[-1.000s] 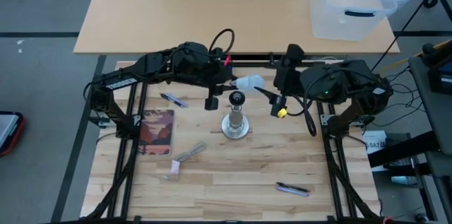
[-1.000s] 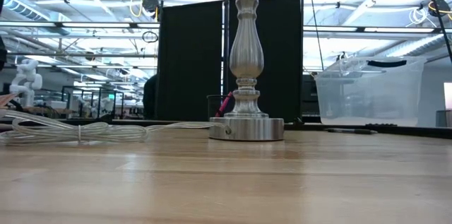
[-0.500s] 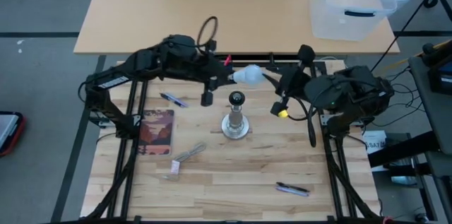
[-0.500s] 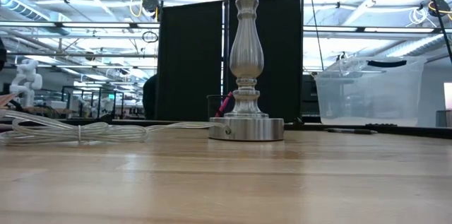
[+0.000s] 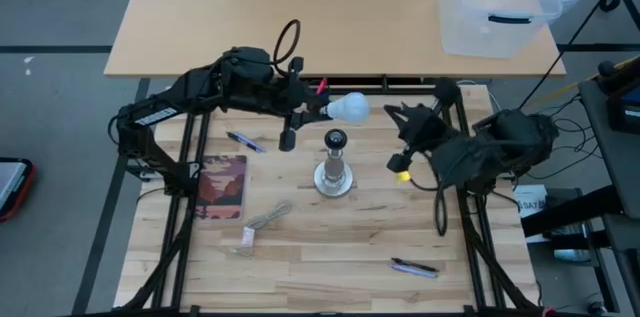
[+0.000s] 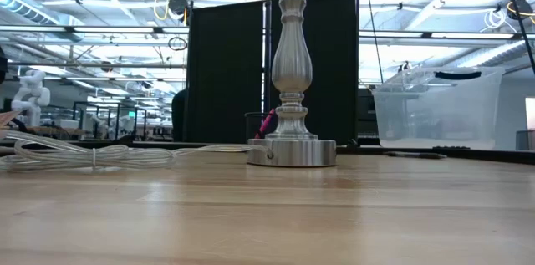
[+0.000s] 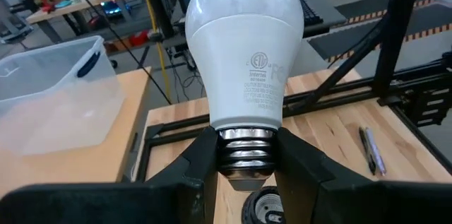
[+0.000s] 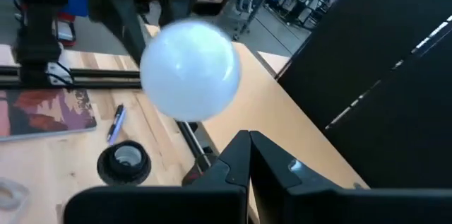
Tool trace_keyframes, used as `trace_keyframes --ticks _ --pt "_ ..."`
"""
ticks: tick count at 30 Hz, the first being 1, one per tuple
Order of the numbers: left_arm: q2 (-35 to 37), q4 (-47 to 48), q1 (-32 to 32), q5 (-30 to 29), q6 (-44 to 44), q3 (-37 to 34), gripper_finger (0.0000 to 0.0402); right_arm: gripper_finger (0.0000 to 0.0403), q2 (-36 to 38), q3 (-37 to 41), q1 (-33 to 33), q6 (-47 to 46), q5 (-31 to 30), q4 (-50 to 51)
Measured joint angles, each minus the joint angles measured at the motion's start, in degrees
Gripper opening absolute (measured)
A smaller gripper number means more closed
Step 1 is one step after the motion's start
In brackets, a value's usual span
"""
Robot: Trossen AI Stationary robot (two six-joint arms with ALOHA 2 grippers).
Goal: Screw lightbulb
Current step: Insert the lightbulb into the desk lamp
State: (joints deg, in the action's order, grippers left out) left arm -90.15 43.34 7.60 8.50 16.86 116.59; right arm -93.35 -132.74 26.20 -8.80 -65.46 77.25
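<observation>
The frosted white lightbulb [image 5: 349, 107] hangs in the air just beyond the far side of the silvery socket stand [image 5: 335, 165], whose disc foot [image 6: 292, 151] rests on the wooden table. My left gripper [image 5: 318, 110] is shut on the bulb. In the left wrist view the stand's open socket [image 7: 263, 206] shows just under the bulb [image 7: 242, 47]. My right gripper [image 5: 396, 115] is shut and holds nothing, a little to the right of the bulb. In the right wrist view its fingertips [image 8: 248, 155] point toward the globe [image 8: 189, 68] with a gap between. My left gripper pinches the bulb's silvery screw base [image 7: 244, 155] between its two fingers [image 7: 201, 162], one on each side of the thread. The fingers come about level from the table's left. The bulb sticks out beyond them, globe toward the table's right, lifted clear of the stand.
A pen [image 5: 245, 140] and a reddish notebook [image 5: 222, 185] lie at the left. A coiled clear cable [image 5: 262, 221] lies in front of the stand, and another pen [image 5: 413, 268] near the front right. A clear plastic bin [image 5: 495, 2] stands on the far table.
My right gripper has drawn away from the bulb's globe toward the table's right edge and has shut. My left gripper keeps hold of the bulb and has shifted slightly toward the far edge, with the bulb still in the air beside the socket.
</observation>
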Motion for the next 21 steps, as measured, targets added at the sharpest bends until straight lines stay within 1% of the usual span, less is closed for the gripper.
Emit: trace_keyframes --ticks 5,10,13,16,17,19,21 --pt "0.06 -4.73 0.00 0.76 -0.40 -2.97 0.0104 0.0000 -0.01 3.38 1.61 -6.26 -3.45 2.44" --pt "0.46 -13.20 -0.02 1.86 -1.40 -7.83 0.0104 0.0000 -0.02 7.39 3.31 -11.52 -6.87 3.61" --pt "0.87 -15.11 0.00 1.85 -1.46 -10.70 0.0104 0.0000 0.03 10.07 4.22 -15.00 -8.13 4.70" --pt "1.63 -19.72 0.00 1.85 -2.04 -14.41 0.0104 0.0000 -0.01 12.51 5.16 -19.39 -8.89 6.27" --pt "2.38 -20.84 0.00 1.85 -2.42 -15.87 0.0104 0.0000 -0.01 13.42 5.54 -20.59 -9.81 6.54" --pt "3.70 -26.37 0.00 2.18 -3.04 -18.47 0.0104 0.0000 0.01 15.04 6.39 -23.31 -11.77 7.33" --pt "5.50 -29.08 0.00 2.63 -3.42 -22.02 0.0104 0.0000 0.00 16.60 7.26 -26.80 -13.42 8.63"
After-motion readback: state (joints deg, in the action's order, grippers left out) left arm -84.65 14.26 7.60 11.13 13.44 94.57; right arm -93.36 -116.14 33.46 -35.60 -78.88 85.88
